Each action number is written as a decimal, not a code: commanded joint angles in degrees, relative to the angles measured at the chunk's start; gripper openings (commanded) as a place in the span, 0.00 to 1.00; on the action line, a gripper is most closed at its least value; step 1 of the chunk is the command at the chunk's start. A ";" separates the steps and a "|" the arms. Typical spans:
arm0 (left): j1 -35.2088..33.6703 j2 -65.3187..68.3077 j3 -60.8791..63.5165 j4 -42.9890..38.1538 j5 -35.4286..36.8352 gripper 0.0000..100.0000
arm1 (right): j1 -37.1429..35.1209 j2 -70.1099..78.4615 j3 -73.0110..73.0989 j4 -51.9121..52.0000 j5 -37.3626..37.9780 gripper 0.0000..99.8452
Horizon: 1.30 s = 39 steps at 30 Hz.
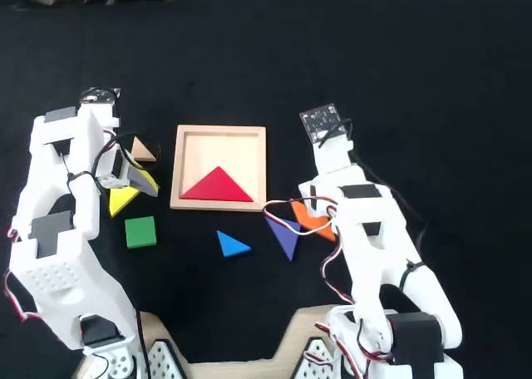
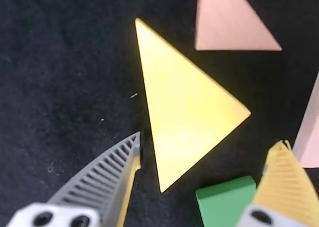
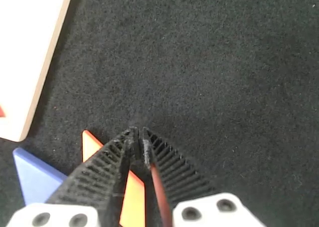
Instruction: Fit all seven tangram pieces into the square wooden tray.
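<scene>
left gripper (image 2: 209, 140): jaws wide, empty, straddling yellow triangle (image 2: 184, 112) at frame centre, seemingly to pinch it | right gripper (image 3: 138, 132): closed, empty, over orange piece (image 3: 90, 145) | wooden tray (image 1: 204, 150): mid-frame, holds 1 red triangle (image 1: 218, 185); 6 more to place

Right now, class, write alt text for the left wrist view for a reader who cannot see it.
The left gripper, jaws open, straddles a yellow triangle lying flat on the black cloth. A tan triangle lies just beyond it, not touching, and a green piece sits near one finger.
</scene>
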 commanded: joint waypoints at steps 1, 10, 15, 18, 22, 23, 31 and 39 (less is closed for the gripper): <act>0.75 -1.05 -2.24 0.00 0.53 0.38 | -0.62 -0.04 -0.66 -0.97 0.62 0.01; 2.68 -0.44 1.71 -6.86 5.19 0.38 | -0.62 -0.04 -0.57 -0.97 0.62 0.01; 3.12 -0.88 1.63 -8.35 6.86 0.38 | -0.62 -0.04 -0.66 -0.97 0.62 0.01; 3.03 -0.44 1.63 -8.18 6.77 0.38 | -0.62 -0.04 -0.66 -0.97 0.62 0.01; 2.51 -0.35 2.24 -8.18 4.40 0.38 | -0.62 -0.04 -0.66 -0.97 0.62 0.01; 2.33 -0.35 2.24 -8.18 4.40 0.38 | -0.62 -0.04 -0.66 -0.97 0.62 0.01; 1.54 -0.35 1.71 -8.62 3.96 0.38 | -0.62 -0.04 -0.57 -0.97 0.62 0.01; 0.48 -0.35 2.15 -10.55 4.04 0.38 | -0.62 -0.04 -0.57 -0.97 0.62 0.01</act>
